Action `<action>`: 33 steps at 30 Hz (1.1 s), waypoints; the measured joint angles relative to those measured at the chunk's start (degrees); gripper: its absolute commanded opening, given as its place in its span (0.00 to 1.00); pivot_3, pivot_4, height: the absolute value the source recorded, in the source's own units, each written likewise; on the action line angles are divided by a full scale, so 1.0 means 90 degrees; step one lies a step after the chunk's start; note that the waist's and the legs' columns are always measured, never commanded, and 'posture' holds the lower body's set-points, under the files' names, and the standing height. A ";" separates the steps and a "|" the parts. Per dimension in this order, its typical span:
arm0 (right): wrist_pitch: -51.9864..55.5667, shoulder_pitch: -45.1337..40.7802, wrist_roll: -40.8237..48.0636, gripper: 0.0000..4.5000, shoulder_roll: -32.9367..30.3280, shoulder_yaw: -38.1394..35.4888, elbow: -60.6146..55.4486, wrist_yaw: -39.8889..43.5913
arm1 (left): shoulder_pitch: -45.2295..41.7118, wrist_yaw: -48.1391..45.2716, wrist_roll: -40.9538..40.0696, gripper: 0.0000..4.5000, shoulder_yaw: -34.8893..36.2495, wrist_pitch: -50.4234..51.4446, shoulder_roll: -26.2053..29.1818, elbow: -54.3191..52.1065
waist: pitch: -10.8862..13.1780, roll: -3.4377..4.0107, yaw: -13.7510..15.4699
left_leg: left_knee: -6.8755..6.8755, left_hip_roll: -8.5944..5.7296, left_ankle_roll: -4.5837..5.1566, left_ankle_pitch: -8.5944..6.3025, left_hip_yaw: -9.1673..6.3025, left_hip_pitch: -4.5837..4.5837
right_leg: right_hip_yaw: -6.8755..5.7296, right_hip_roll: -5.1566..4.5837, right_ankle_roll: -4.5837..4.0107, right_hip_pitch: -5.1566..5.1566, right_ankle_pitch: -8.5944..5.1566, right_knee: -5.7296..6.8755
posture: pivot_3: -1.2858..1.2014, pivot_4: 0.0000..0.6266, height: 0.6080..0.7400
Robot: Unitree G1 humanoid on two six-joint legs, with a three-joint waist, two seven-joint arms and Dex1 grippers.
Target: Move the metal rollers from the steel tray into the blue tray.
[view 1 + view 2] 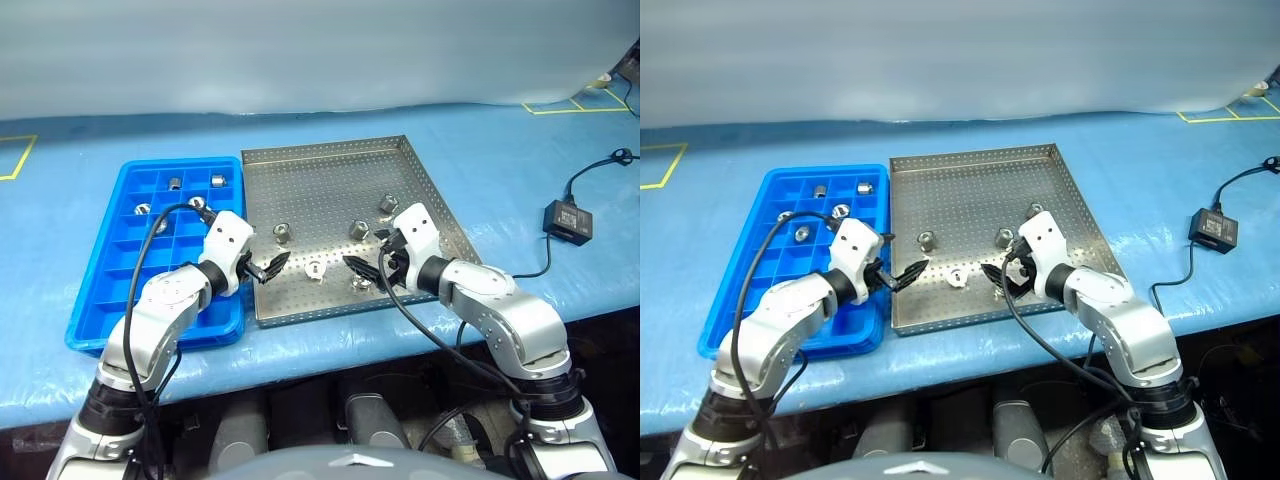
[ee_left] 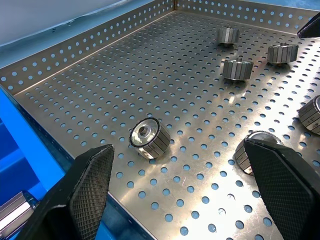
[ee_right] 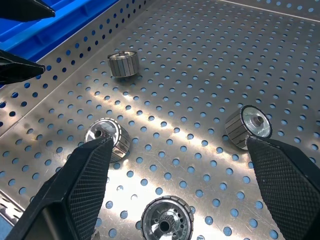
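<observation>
Left gripper (image 1: 270, 267) and right gripper (image 1: 362, 266) open, metal rollers (image 1: 316, 268) between, untouched.

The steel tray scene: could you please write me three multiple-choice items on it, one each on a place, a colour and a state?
1. Where does the blue tray lie relative to the steel tray?
A) stacked on it
B) beside it, on the robot's left
C) beside it, on the robot's right

2. What colour is the table cover?
A) red
B) black
C) blue

3. How are the left gripper and right gripper?
A) both open, holding nothing
B) both shut on rollers
C) one open, one shut

Answers:
1 B: the trays sit side by side, the blue one under the left arm.
2 C: the cover is blue all round both trays.
3 A: in each wrist view the fingers stand wide apart over the steel tray, with metal rollers lying loose.
</observation>
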 measured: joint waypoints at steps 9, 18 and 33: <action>0.0000 0.0000 0.0001 0.99 0.0001 0.0000 0.0005 -0.0001 | -0.0001 -0.0001 -0.0002 1.00 0.0009 0.0003 0.0007 0.0000 | 0.0000 0.0000 0.0000 | 0.0002 0.0000 0.0000 0.0000 0.0000 0.0000 | 0.0000 0.0000 0.0000 0.0000 0.0000 0.0002 | 0.48 0.24 1.00; 0.0000 -0.0023 0.0000 0.99 0.0004 0.0000 0.0036 -0.0002 | 0.0000 -0.0014 -0.0011 1.00 0.0027 0.0029 0.0028 -0.0053 | 0.0000 0.0000 0.0000 | 0.0005 0.0000 0.0000 0.0000 0.0000 0.0000 | 0.0000 0.0000 0.0000 0.0001 0.0000 0.0003 | 0.48 0.24 1.00; -0.0012 0.0003 0.0002 0.99 0.0024 -0.0005 0.0033 -0.0036 | -0.0060 -0.0146 -0.0030 1.00 0.0026 0.0121 0.0028 -0.0061 | 0.0000 0.0000 -0.0007 | 0.0008 0.0000 0.0000 0.0000 0.0001 0.0000 | 0.0000 0.0001 0.0001 0.0002 0.0001 0.0004 | 0.47 0.24 1.00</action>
